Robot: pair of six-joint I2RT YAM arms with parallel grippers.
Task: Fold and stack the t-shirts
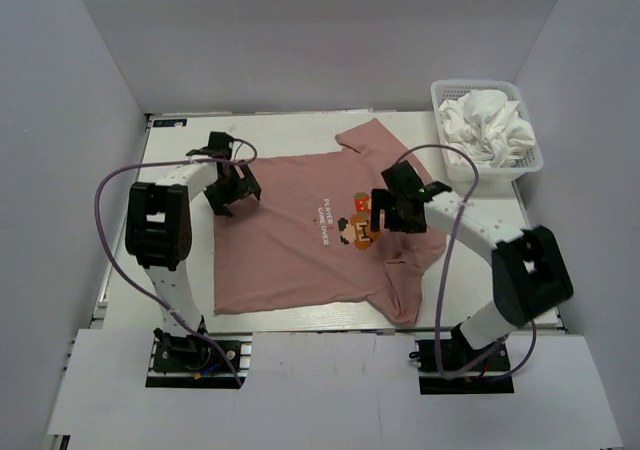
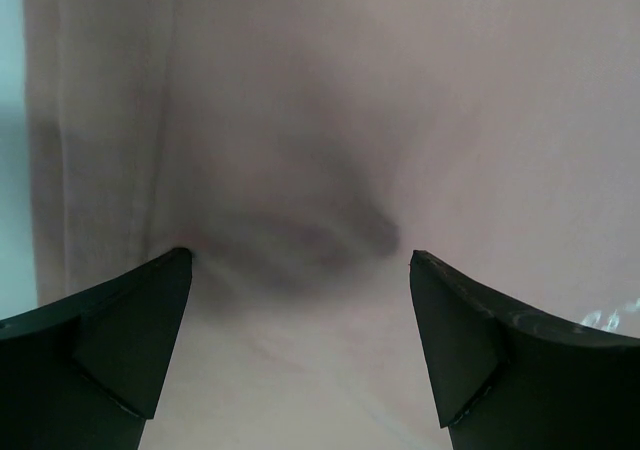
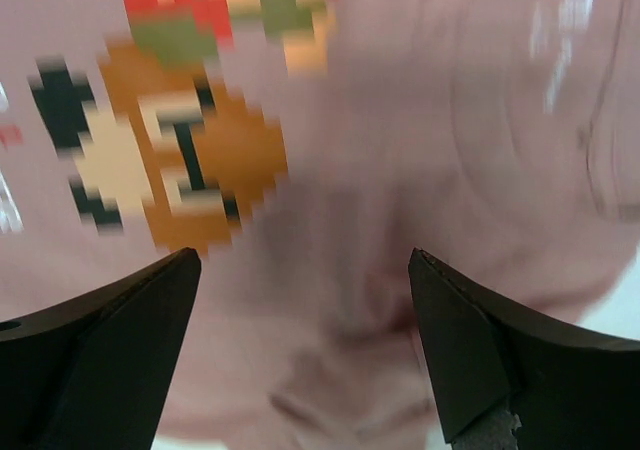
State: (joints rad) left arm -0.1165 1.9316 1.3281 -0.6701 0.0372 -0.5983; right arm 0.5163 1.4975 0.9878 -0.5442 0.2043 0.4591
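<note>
A dusty pink t-shirt [image 1: 290,240] lies spread flat on the table, with a pixel-art chest graphic [image 1: 358,227] and white text. My left gripper [image 1: 238,188] is open, low over the shirt's left hem area; in the left wrist view pink cloth [image 2: 330,150] fills the frame between the fingers [image 2: 120,330]. My right gripper [image 1: 385,213] is open over the chest, right beside the graphic [image 3: 170,160]; wrinkled pink cloth [image 3: 400,220] lies under it. White t-shirts [image 1: 487,125] sit crumpled in the basket.
A white plastic mesh basket [image 1: 530,160] stands at the back right of the table. Grey walls close in the table on the left, back and right. A purple cable loops from each arm.
</note>
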